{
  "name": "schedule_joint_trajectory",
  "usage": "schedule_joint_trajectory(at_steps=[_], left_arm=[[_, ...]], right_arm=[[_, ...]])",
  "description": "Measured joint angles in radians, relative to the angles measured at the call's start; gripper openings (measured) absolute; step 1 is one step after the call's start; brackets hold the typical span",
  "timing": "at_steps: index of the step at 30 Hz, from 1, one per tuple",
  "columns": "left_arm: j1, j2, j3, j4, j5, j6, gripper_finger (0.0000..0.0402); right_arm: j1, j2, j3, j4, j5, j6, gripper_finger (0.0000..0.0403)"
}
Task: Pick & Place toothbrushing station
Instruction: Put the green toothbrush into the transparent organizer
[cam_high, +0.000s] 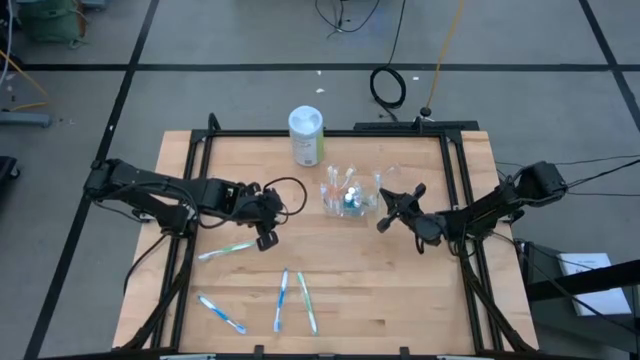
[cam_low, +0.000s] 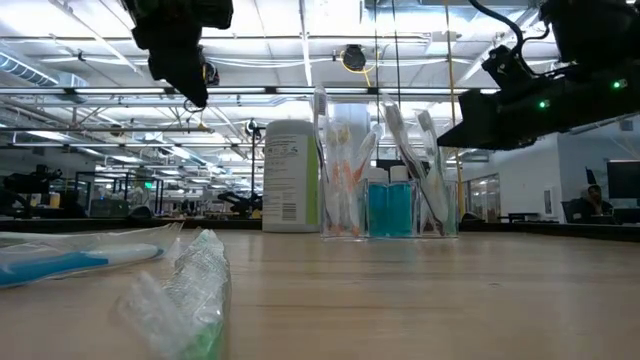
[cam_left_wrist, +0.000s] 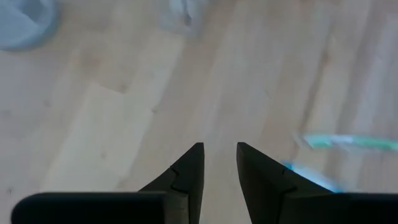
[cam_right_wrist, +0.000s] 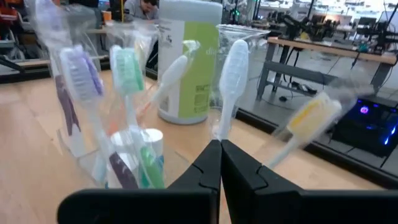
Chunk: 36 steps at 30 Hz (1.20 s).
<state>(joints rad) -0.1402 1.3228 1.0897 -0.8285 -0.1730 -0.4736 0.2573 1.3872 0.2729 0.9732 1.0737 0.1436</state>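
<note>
Upright: clear cup (cam_high: 350, 196) holding toothbrushes (cam_right_wrist: 127, 74), teal tubes (cam_low: 390, 208). Left pincer (cam_left_wrist: 219, 167) parted, empty; right pincer (cam_right_wrist: 220, 163) clenched, empty.

The table (cam_high: 400, 290) is pale wood, smooth and matt. The cup (cam_low: 388, 165) is clear glossy plastic; the toothbrushes (cam_high: 282, 299) lie in shiny wrappers. The canister (cam_low: 290, 177) carries a paper-like label.

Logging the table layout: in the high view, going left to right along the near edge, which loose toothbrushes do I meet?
Blue toothbrush → blue toothbrush → green toothbrush.
</note>
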Motion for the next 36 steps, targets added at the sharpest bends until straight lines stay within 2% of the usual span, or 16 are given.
schedule_joint_trajectory(at_steps=[6,10,14,19,24,28,31,36], left_arm=[[-0.025,0.001,0.000,-0.095,0.028,-0.008,0.0097],[-0.039,0.011,0.000,-0.169,0.018,-0.053,0.0097],[-0.051,0.065,-0.002,-0.256,0.021,-0.105,0.0103],[-0.066,0.145,-0.001,-0.340,0.083,-0.079,0.0139],[-0.114,0.221,-0.001,-0.470,0.102,0.089,0.0179],[-0.137,0.293,-0.002,-0.591,0.177,0.042,0.0199],[-0.142,0.327,-0.030,-0.589,0.252,-0.027,0.0211],[-0.146,0.332,-0.142,-0.477,0.318,-0.053,0.0216]], right_arm=[[0.006,-0.001,0.000,-0.035,-0.003,0.024,0.0007],[0.006,-0.002,0.000,-0.035,-0.007,0.024,0.0037],[0.006,-0.002,0.000,-0.028,-0.060,0.053,0.0076],[0.006,-0.002,0.000,-0.029,-0.057,0.053,0.0121],[0.006,-0.002,0.001,-0.044,-0.058,0.053,0.0149],[0.006,-0.002,0.001,-0.044,-0.059,0.053,0.0159],[0.006,-0.002,0.001,-0.044,-0.089,0.054,0.0160],[0.006,-0.002,0.001,-0.043,-0.194,0.054,0.0156]])
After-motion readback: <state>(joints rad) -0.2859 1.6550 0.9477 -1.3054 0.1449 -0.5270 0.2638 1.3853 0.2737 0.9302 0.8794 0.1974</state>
